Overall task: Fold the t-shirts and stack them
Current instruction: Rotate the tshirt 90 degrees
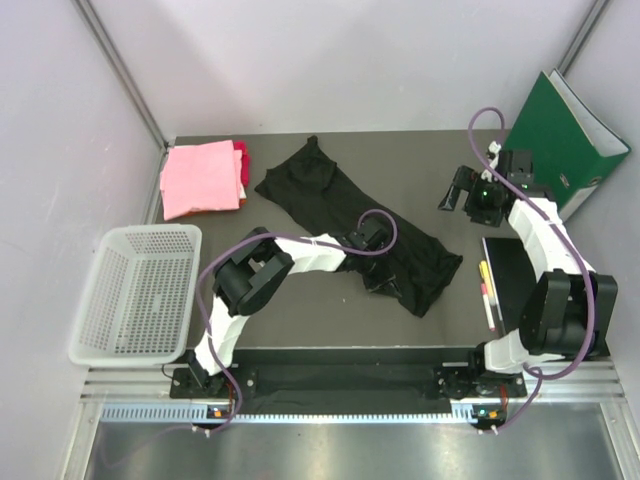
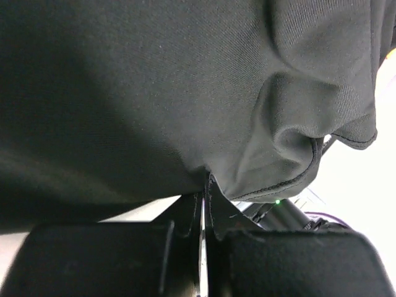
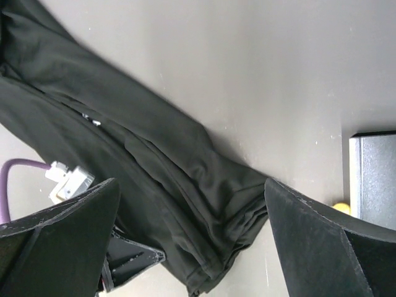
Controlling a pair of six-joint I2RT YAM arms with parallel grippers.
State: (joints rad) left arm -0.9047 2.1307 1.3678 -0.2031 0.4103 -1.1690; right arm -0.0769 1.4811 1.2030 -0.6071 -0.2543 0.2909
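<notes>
Pinching ribbed black t-shirt [image 1: 310,185] fold: left fingers [image 2: 124,260] | right fingers [image 3: 328,247] spread wide over matte grey table [image 3: 247,62]

Dark grey table [image 1: 420,170], viewed from above. White mesh basket [image 1: 140,290] at 9 o'clock, at the table's left edge; green binder [image 1: 565,140] at 2 o'clock, by the far right corner; flat black pad [image 1: 508,268] at 3 o'clock, coloured pens [image 1: 486,290] just beside its left edge.

The red shirt [image 1: 242,165] lies mostly hidden under the pink shirt [image 1: 200,178].
</notes>
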